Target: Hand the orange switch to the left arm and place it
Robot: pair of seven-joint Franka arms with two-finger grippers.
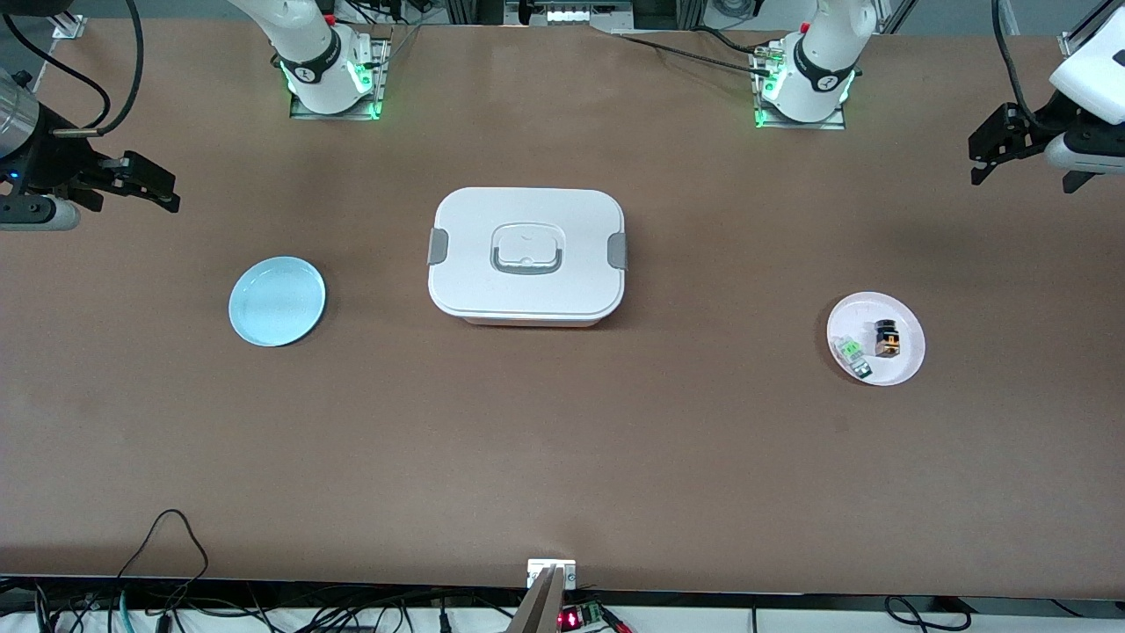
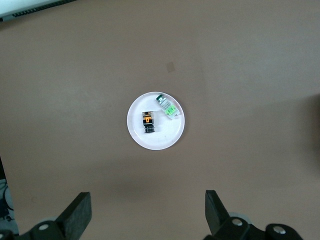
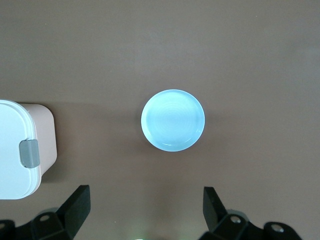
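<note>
The brown worktop [image 1: 562,440] is shown from the high front camera, with both arm bases along its upper edge. The box [image 1: 526,255], white with grey side clasps and a grey-outlined lid handle, is seen closed at the middle of the worktop, between the two plates. A white plate [image 1: 905,365] is placed toward the left arm's end of the worktop, slightly nearer the front camera than the box. On this plate the orange switch [image 1: 887,338] is found lying on its side, its round dark end visible in the left wrist view [image 2: 149,123]. Just beside it on the same plate a small green-and-clear component [image 1: 852,355] is seen; whether the two touch cannot be told. A pale blue plate [image 1: 277,301] is placed toward the right arm's end of the worktop and carries nothing.

The left gripper [image 1: 1002,151] is held in the air over the bare worktop at the left arm's end, well apart from the white plate; its fingers [image 2: 76,215] are spread wide with nothing between them. The right gripper [image 1: 145,180] is held over the right arm's end, its fingers [image 3: 75,206] likewise spread apart and empty, with the blue plate [image 3: 173,120] and a corner of the box [image 3: 22,150] seen below it.
</note>
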